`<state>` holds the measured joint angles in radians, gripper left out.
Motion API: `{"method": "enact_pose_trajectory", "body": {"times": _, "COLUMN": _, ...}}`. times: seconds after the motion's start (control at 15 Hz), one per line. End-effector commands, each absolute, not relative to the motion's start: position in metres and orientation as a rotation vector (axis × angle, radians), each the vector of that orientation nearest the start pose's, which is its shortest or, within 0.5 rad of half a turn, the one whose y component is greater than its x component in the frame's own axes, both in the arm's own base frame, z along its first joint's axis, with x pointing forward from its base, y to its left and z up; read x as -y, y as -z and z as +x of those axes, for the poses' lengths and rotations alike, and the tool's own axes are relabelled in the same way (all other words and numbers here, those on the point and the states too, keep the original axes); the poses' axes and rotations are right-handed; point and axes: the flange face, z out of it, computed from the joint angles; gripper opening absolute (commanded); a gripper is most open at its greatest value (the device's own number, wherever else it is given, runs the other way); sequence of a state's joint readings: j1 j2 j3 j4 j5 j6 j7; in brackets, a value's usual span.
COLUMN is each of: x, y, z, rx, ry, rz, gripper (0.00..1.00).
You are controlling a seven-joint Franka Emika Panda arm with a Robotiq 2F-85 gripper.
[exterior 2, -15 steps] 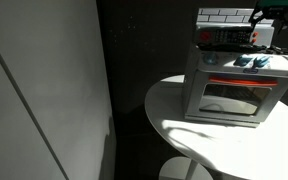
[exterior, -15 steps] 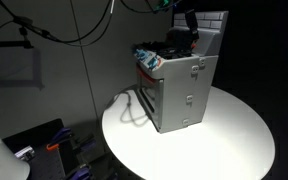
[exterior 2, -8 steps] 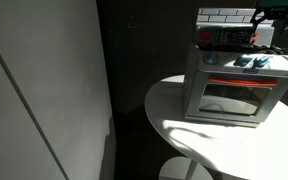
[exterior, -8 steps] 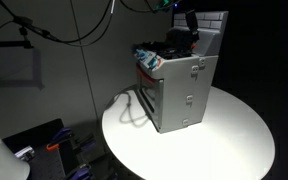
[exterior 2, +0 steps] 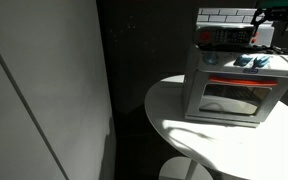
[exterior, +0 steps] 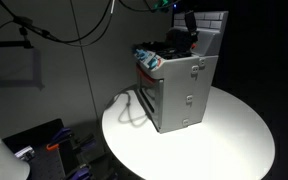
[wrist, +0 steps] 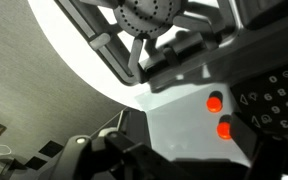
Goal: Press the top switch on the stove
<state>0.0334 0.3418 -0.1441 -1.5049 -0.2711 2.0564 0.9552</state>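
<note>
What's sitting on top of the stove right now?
On the stove, small bluish items lie near the front edge, and the pincer hangs over the rear. Beneath the pincer are a burner grate and a keypad.

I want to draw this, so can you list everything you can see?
Table: one, white, round, under the stove.
Stove: one, grey, on the table.
Buttons: two, red, on the stove's white panel in the wrist view.
Shadow: one, grey, looped beside the stove.
Wires: several, dark, hanging behind.
Claw: one, dark, over the stove's top; open.
</note>
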Motion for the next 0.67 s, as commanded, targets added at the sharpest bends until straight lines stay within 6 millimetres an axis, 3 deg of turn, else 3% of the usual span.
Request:
{"method": "enact_pose_trajectory", "body": {"times": 0.0, "x": 0.0772, "y": -0.4994, "z": 0.6808, "rx": -1.535, "ry": 0.519, "rz": -2.912, "gripper": 1.0}}
{"method": "enact_pose_trajectory", "body": {"times": 0.6, "x": 0.0759, "y": -0.4947, "z": 0.6899, "rx": -1.519, "ry": 0.531, "rz": -2.908, "gripper": 1.0}}
